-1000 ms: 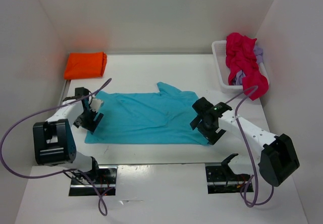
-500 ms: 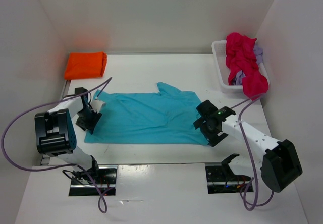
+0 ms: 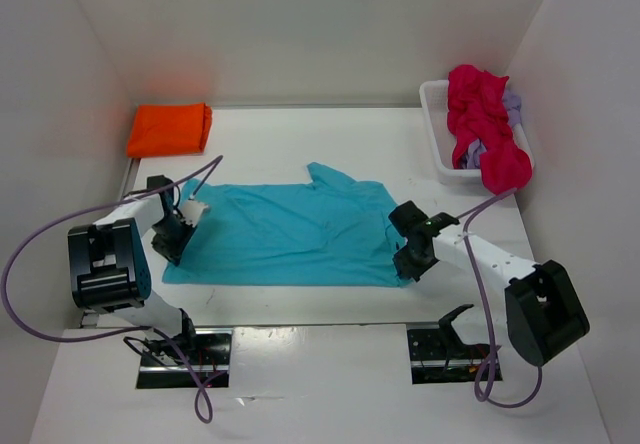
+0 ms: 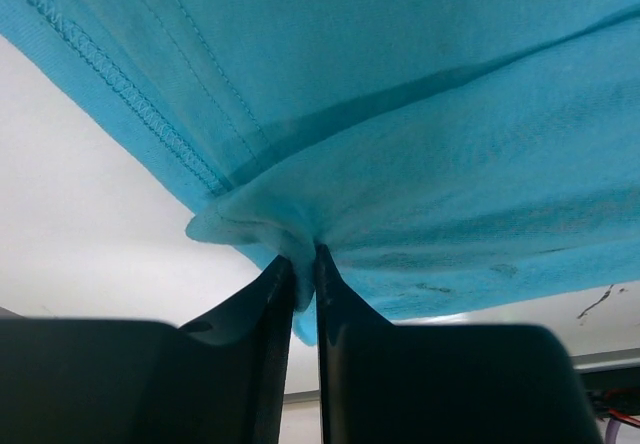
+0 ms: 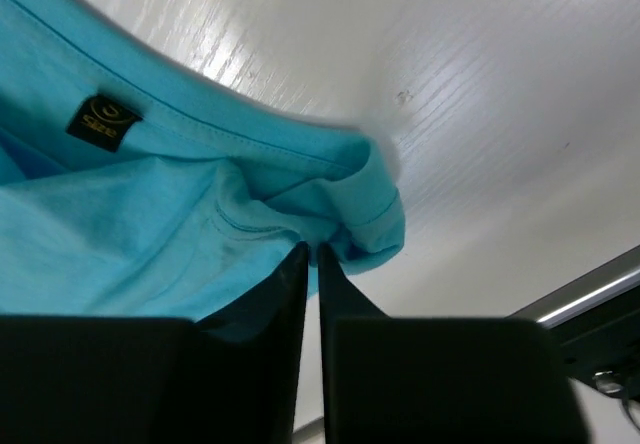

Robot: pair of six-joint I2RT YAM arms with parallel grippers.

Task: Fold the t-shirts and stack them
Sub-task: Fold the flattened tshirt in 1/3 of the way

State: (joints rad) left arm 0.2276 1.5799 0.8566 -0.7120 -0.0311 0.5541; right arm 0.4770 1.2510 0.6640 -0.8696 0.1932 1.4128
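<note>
Turquoise shirt [image 3: 290, 234] lies spread flat, lightly wrinkled, at the centre of the tabletop [image 3: 300, 144]. Left end effector [image 4: 303, 264] is closed tight on a bunched fold of its hem. Right end effector [image 5: 311, 254] likewise pinches the edge near the label [image 5: 103, 121].

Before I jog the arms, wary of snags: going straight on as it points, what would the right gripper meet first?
The turquoise t-shirt: the right gripper is shut on a bunched fold of it; past that, probably the white table, depth unclear.
</note>
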